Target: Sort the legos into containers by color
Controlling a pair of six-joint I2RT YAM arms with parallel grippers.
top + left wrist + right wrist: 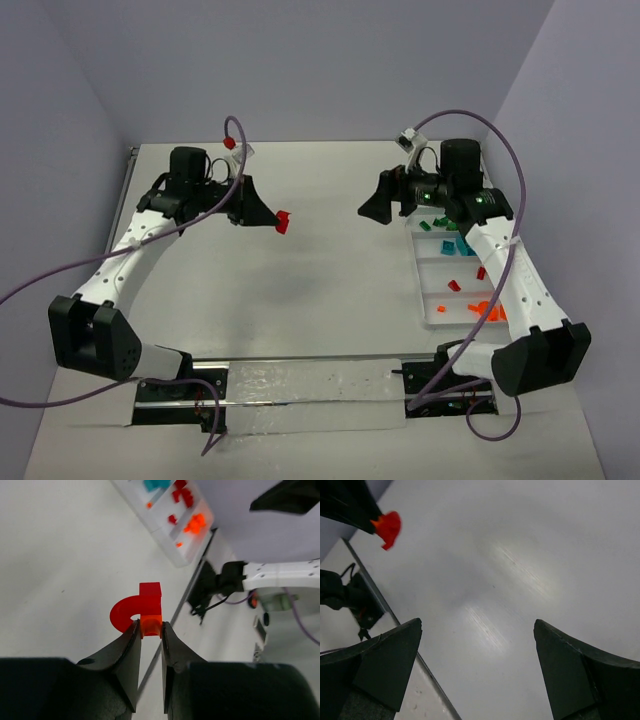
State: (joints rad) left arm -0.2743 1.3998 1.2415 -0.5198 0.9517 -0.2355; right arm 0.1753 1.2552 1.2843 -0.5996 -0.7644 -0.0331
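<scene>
While the left tool (268,216) hangs over the table (300,290) pinching a red arch-shaped lego (282,222) at its tips, the right tool (384,204) gapes wide with nothing in it, right beside the white divided tray (428,300) where green, teal, red and orange legos (462,246) lie in the compartments.

Right end effector (477,630): two dark fingers, lower left and lower right of the frame, set wide apart.
Counter (530,540): pale, glare patch at centre.
Red lego (389,527): upper left, at the tip of the left end effector (367,517).
</scene>
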